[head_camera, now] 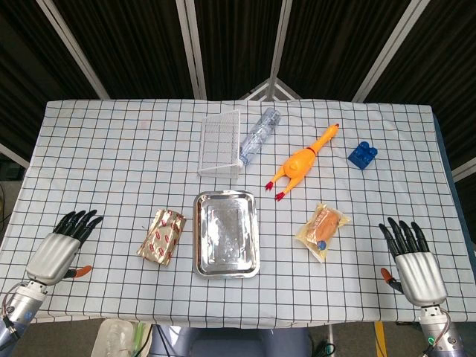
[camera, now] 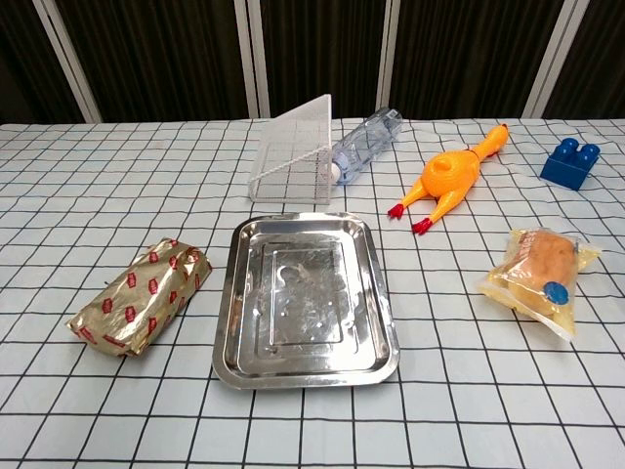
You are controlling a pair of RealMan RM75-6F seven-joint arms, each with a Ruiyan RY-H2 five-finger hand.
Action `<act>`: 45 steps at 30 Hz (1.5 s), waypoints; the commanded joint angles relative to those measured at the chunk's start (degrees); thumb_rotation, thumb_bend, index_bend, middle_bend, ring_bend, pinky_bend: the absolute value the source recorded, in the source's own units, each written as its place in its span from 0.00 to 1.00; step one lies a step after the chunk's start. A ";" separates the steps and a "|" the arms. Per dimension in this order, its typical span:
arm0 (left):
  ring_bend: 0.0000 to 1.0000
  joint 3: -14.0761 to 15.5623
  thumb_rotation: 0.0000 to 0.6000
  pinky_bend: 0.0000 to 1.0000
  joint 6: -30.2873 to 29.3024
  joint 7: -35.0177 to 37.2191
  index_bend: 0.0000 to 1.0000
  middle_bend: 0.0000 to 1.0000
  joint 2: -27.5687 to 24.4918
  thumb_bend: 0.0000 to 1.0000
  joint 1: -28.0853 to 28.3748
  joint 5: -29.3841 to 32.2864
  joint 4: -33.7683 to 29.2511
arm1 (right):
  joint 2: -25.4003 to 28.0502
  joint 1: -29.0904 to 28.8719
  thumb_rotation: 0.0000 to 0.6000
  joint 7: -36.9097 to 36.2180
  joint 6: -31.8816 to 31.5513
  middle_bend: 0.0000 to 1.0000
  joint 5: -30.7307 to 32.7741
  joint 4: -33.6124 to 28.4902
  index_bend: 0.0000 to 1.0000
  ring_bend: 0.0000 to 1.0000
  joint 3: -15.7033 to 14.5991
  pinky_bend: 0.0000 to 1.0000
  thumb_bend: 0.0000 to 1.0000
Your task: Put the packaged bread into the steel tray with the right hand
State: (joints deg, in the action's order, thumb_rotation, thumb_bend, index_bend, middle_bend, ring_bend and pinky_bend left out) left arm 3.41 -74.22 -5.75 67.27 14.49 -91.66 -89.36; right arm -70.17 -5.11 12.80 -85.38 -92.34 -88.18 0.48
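The checked tabletop [head_camera: 111, 149] carries everything flat and apart, which suits a clean pick: my steel tray [head_camera: 226, 234] sits empty at the centre, ready to receive, and the packaged bread [head_camera: 322, 230] lies on the cloth to its right, on my right hand's side, so that reach looks short. My right hand [head_camera: 413, 262] hovers near the front edge, palm down, fingers spread and holding nothing, well apart from the bread; my left hand [head_camera: 61, 247] hovers the same way on the far side, idle. Behind the tray a white wire basket [head_camera: 220, 143] is tipped on its side against a clear plastic bottle [head_camera: 260, 135], with a rubber chicken [head_camera: 301, 163] and blue toy brick [head_camera: 363, 155] beyond, and a gold foil packet [head_camera: 161, 236] left of the tray. Only the head view shows my hands; the chest view omits them but shows the bread's blue sticker [camera: 556, 291] plainly
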 commanded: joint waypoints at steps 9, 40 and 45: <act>0.00 -0.04 1.00 0.03 0.22 -0.13 0.00 0.00 0.15 0.06 -0.07 0.41 0.11 | -0.92 -1.14 1.00 1.23 1.94 0.00 -0.63 0.57 0.00 0.00 -0.34 0.00 0.30; 0.00 -1.31 1.00 0.03 -3.00 3.99 0.00 0.00 0.63 0.07 -0.24 -0.39 3.08 | -13.40 -21.83 1.00 27.24 30.11 0.00 16.62 1.92 0.00 0.00 7.14 0.01 0.30; 0.00 -1.28 1.00 0.03 -2.58 4.03 0.00 0.00 0.31 0.07 -0.17 -0.09 2.70 | -14.41 -23.38 1.00 30.58 30.88 0.05 19.10 1.15 0.08 0.00 7.01 0.07 0.30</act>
State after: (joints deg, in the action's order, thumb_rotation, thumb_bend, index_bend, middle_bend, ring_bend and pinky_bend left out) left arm 2.13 -76.82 -1.72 67.60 14.30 -91.78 -86.64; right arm -84.14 -27.87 42.43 -54.85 -74.09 -86.70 7.52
